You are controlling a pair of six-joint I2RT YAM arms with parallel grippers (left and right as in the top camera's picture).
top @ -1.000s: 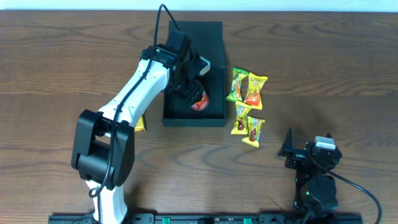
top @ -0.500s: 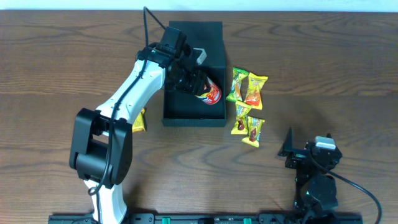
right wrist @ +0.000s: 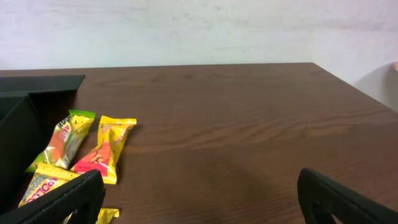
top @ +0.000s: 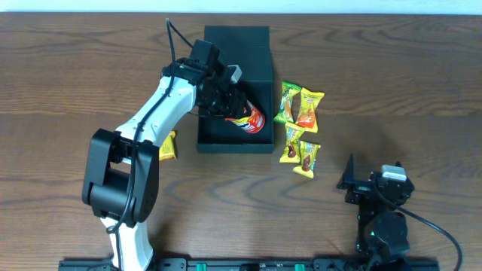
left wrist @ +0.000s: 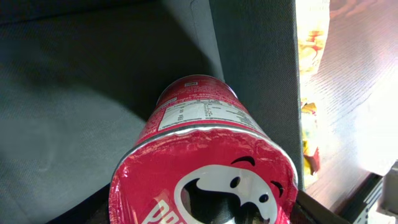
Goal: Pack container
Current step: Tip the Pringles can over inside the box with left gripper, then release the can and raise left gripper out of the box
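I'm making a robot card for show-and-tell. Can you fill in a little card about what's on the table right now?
container: dark box, lid flap open
left gripper: part open around the red Pringles can, tilted inside the dark box
right gripper: open, holding nothing
snack packets: four right of the dark box
yellow packet: left of the dark box, partly under the arm
table: brown wood

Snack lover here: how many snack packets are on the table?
5. Four right of the container: green packet, orange packet, yellow packet, lowest packet. A fifth packet left of it, partly under the left arm. Others may be hidden.
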